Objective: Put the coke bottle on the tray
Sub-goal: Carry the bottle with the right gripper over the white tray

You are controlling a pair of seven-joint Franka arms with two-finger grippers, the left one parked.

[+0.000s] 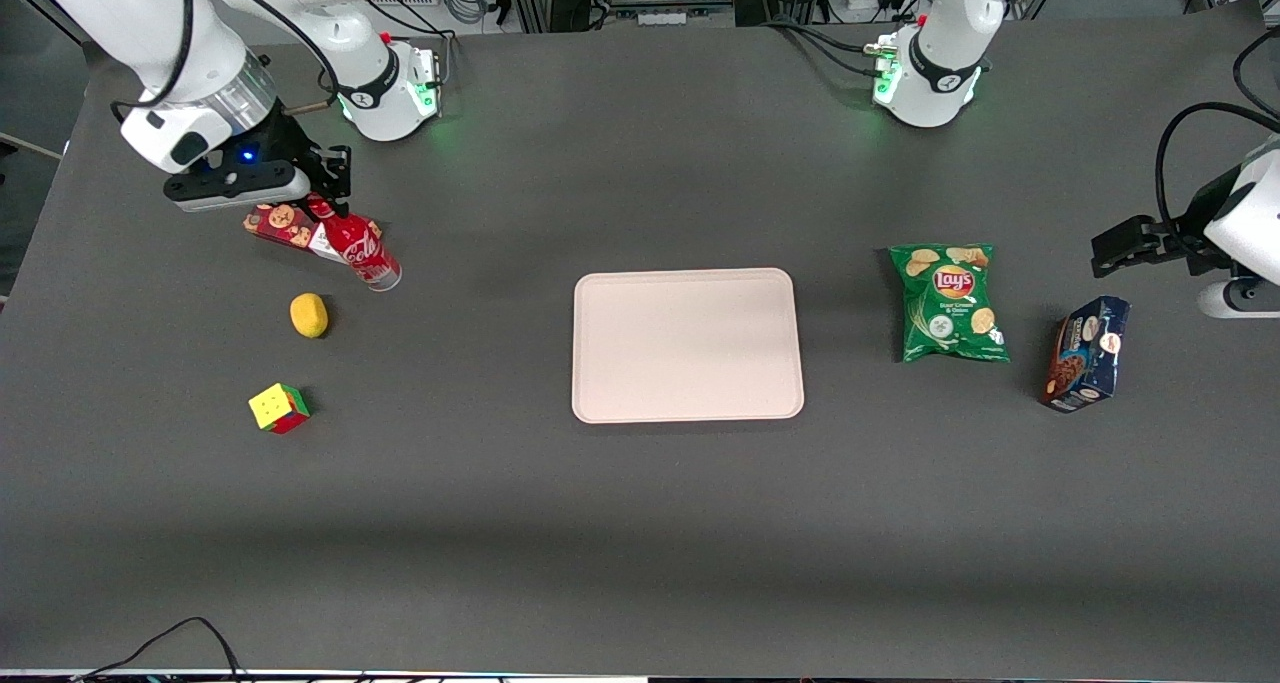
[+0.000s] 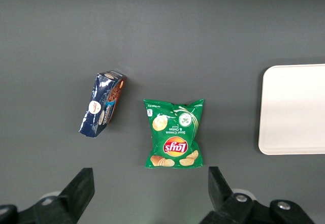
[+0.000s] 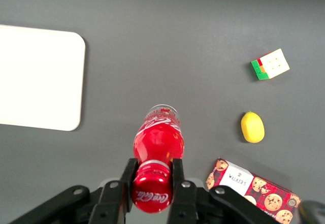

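The coke bottle (image 1: 358,248) is small and red with white script and a clear base. My gripper (image 1: 325,201) is shut on its neck just under the red cap (image 3: 151,191), and the bottle (image 3: 158,139) hangs tilted, its base toward the tray. The fingers (image 3: 128,176) press the neck from both sides. The pale pinkish-beige tray (image 1: 687,345) lies flat mid-table, well apart from the bottle, toward the parked arm's end from it. It also shows in the right wrist view (image 3: 38,79) and the left wrist view (image 2: 294,109).
A red cookie box (image 1: 283,226) lies under the gripper beside the bottle. A yellow lemon (image 1: 309,315) and a colour cube (image 1: 279,408) sit nearer the front camera. A green Lay's bag (image 1: 949,302) and a blue cookie box (image 1: 1086,353) lie toward the parked arm's end.
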